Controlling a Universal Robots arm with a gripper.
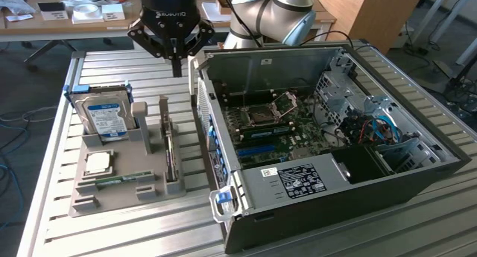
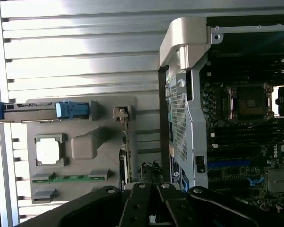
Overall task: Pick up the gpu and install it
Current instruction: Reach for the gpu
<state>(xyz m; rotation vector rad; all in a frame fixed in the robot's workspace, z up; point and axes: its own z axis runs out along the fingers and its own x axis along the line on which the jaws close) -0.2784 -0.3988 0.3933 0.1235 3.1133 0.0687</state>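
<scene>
The gpu stands on edge in a slot of the grey holder, a thin dark card with a metal bracket at its far end. The wrist view shows the gpu edge-on along the holder's side nearest the case. My gripper hangs high above the gap between the holder and the case. Its fingers point down, shut on nothing. In the wrist view the gripper sits close to the gpu's near end.
The open computer case lies on its side at the exterior view's right, motherboard exposed. The holder also carries a blue-labelled hard drive, a processor and a green memory stick. A cluttered desk stands behind the table.
</scene>
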